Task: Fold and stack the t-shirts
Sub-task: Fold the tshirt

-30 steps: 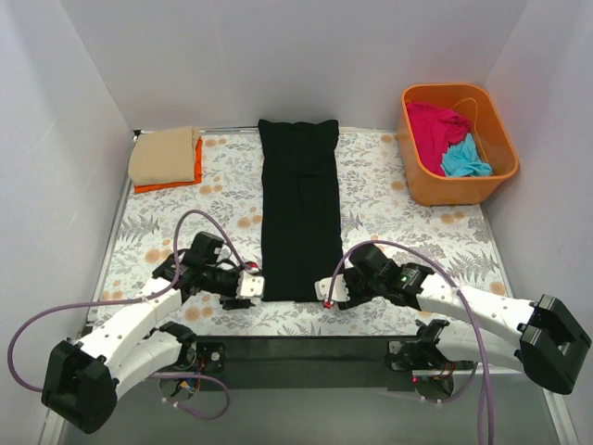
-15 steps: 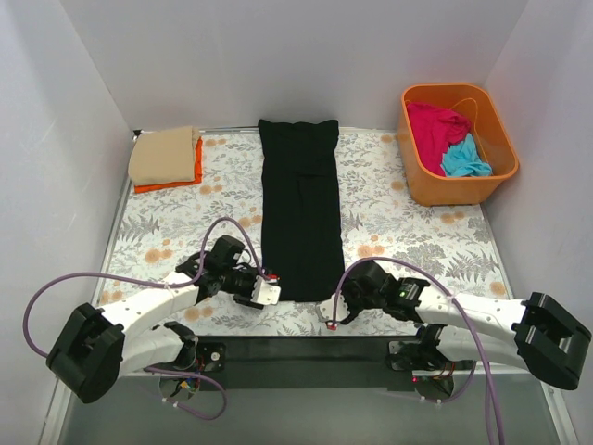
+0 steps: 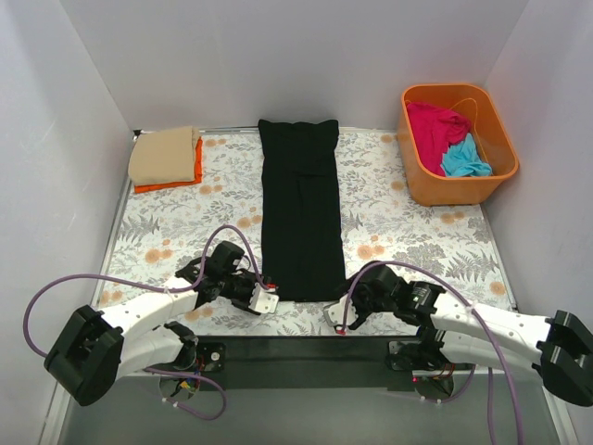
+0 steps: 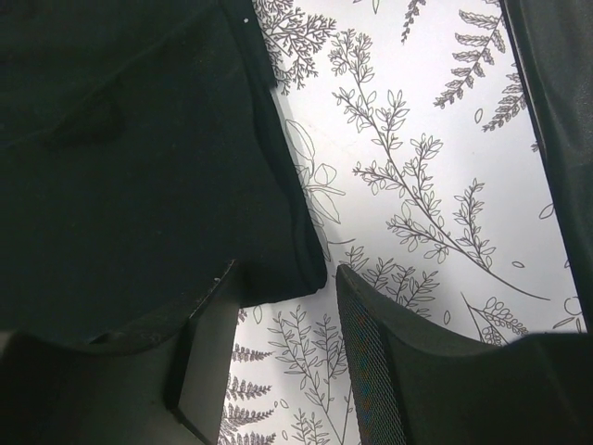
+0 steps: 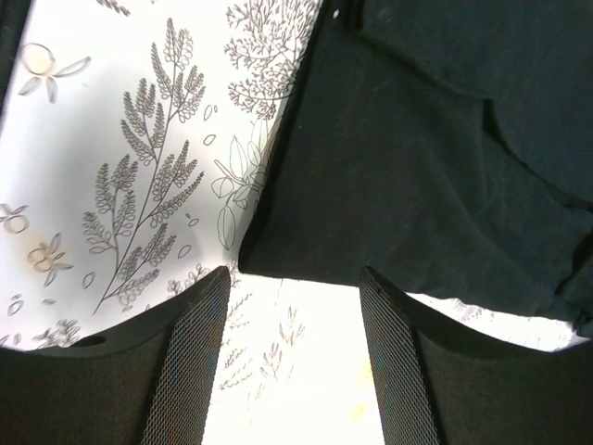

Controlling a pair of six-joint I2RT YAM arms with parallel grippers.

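The black t-shirt (image 3: 298, 209) lies folded into a long narrow strip down the middle of the floral sheet. My left gripper (image 3: 266, 298) is open at the strip's near left corner; in the left wrist view the black t-shirt's corner (image 4: 139, 167) lies just ahead of the left gripper (image 4: 287, 362). My right gripper (image 3: 335, 315) is open just short of the near right corner; the black t-shirt's hem (image 5: 435, 167) lies ahead of the right gripper (image 5: 295, 343). The tan shirt (image 3: 164, 155) lies folded on the orange shirt (image 3: 167, 185) at the back left. The magenta shirt (image 3: 435, 125) and turquoise shirt (image 3: 465, 159) lie in the tub.
The orange plastic tub (image 3: 459, 185) stands at the back right. The floral sheet (image 3: 408, 218) covers the table. White walls close in the left, back and right sides. The dark front edge (image 3: 296, 350) runs between the arm bases.
Both grippers still sit at the strip's near corners. The left one has moved lower. The shirt has not moved.
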